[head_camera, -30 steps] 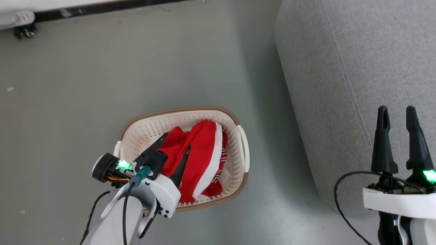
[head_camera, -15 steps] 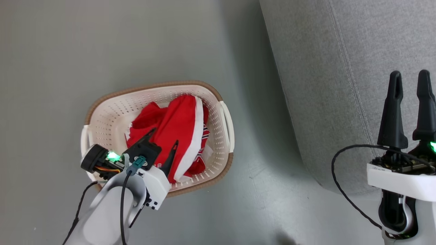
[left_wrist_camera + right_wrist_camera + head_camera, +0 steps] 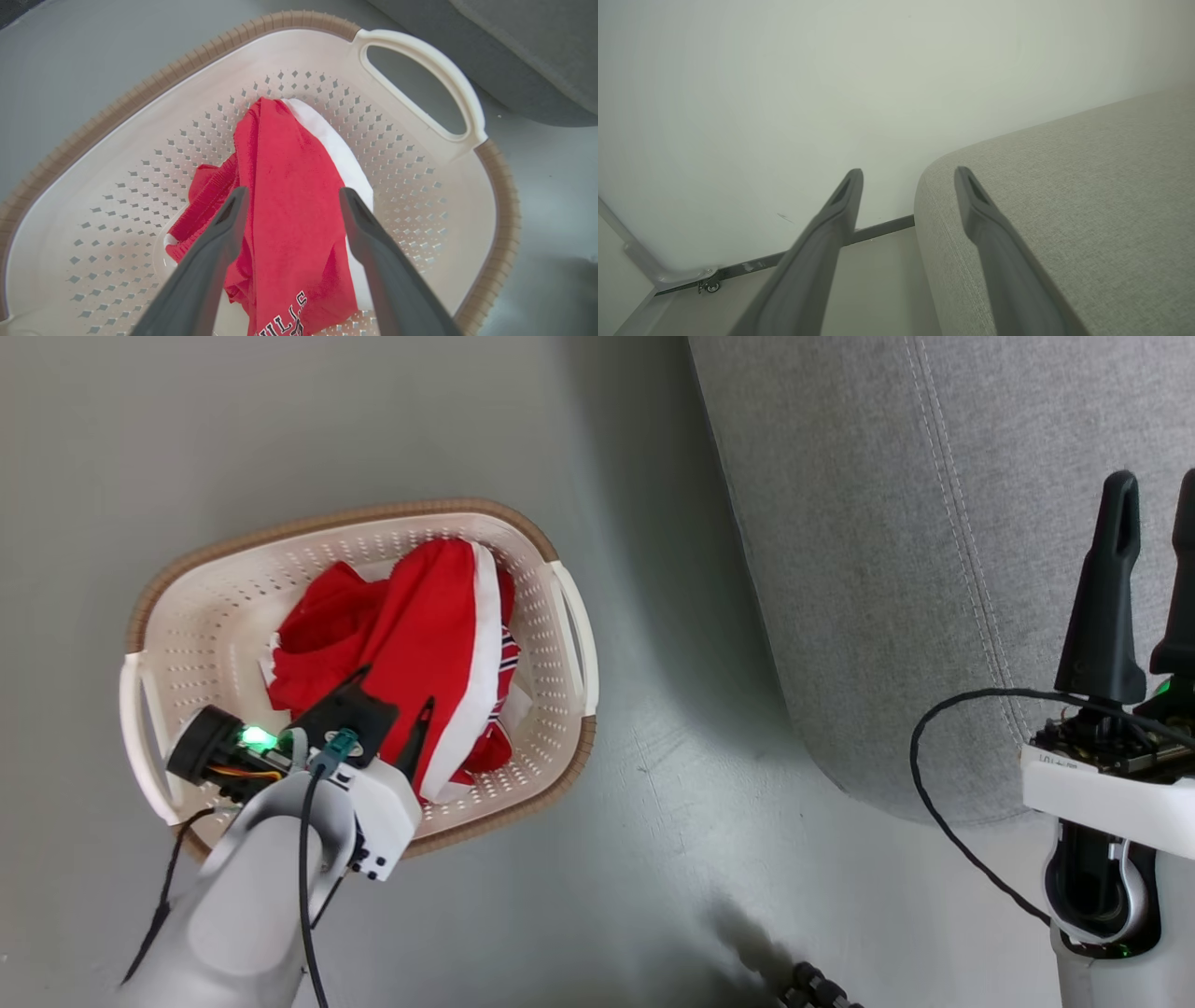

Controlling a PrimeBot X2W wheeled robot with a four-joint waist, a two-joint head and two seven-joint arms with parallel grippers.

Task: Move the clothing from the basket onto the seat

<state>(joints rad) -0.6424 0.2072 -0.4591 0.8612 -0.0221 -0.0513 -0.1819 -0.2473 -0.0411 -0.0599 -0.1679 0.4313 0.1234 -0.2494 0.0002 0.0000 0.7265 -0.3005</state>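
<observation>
- Where the left arm reached down closest to us, we saw the left gripper (image 3: pixel 397 686) inside the basket's rim, its two dark fingers spread wide and pinching nothing.
- At the lower right, the right gripper (image 3: pixel 1156 481) was spread as well and empty, its fingers pointing up over the near edge of the seat (image 3: pixel 887 569).
- In the left wrist view, the left gripper's fingers (image 3: pixel 224 233) stood one on each side of a raised red fold; we could not tell whether their tips touched the cloth.
- The clothing (image 3: pixel 411 625) lay heaped in the basket (image 3: pixel 308 518), closer to the handle (image 3: pixel 574 616) on the seat's side than to the opposite end.
- A white trim band (image 3: pixel 481 644) ran along the top garment's edge, and black-and-white lettering (image 3: pixel 280 324) showed at its near end.
- The basket stood on the grey floor (image 3: pixel 653 859), near the seat's rounded corner but apart from it.
- Beyond the seat's far corner, the right wrist view showed a pale wall (image 3: pixel 831 70) with a dark strip (image 3: pixel 878 228) along its foot.
</observation>
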